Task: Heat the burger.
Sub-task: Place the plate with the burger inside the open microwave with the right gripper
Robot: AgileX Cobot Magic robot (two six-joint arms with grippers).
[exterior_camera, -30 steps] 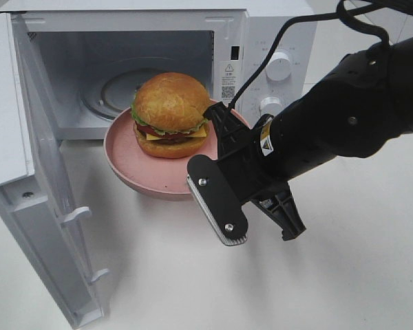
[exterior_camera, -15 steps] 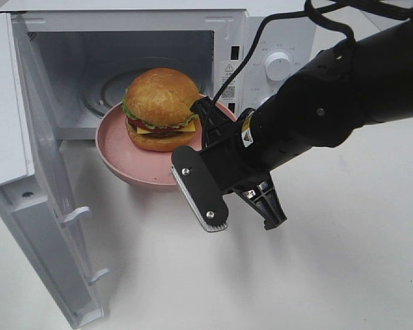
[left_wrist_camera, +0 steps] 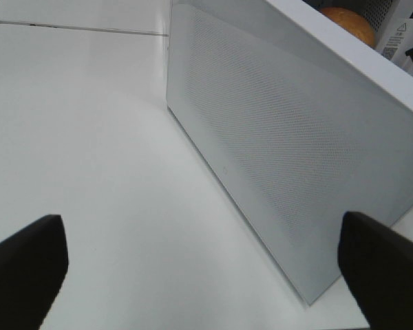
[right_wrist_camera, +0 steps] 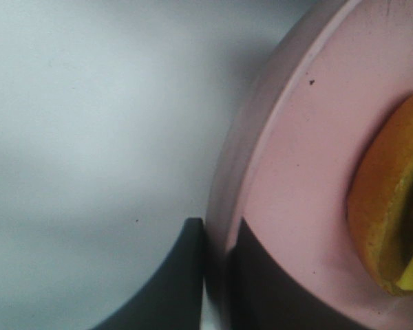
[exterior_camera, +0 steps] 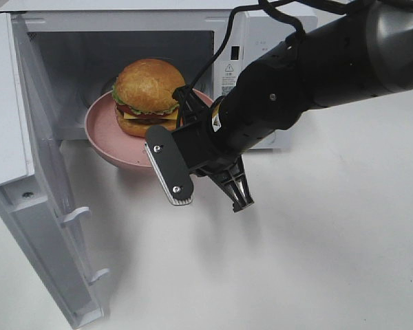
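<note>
The burger point(exterior_camera: 146, 95), with golden bun, lettuce, tomato and cheese, sits on a pink plate point(exterior_camera: 103, 136). The plate is held in the air at the mouth of the open microwave point(exterior_camera: 89, 65), partly over its sill. My right gripper point(exterior_camera: 158, 148) is shut on the plate's near rim. In the right wrist view its fingers point(right_wrist_camera: 182, 275) pinch the rim of the plate point(right_wrist_camera: 296, 172), with the burger point(right_wrist_camera: 389, 220) beside them. My left gripper point(left_wrist_camera: 206, 268) stands open and empty, facing the outside of the microwave door point(left_wrist_camera: 282, 151). The burger's bun top point(left_wrist_camera: 347, 20) peeks over the door.
The microwave door point(exterior_camera: 41, 192) swings wide toward the front left, latch hooks facing inward. A glass turntable point(exterior_camera: 100, 93) lies inside the cavity. The control panel point(exterior_camera: 228, 62) shows beside the opening, partly behind my right arm. White tabletop point(exterior_camera: 316, 261) surrounds everything.
My right arm has carried the plate and burger left and back, a little further into the microwave's opening. The left gripper stays open.
</note>
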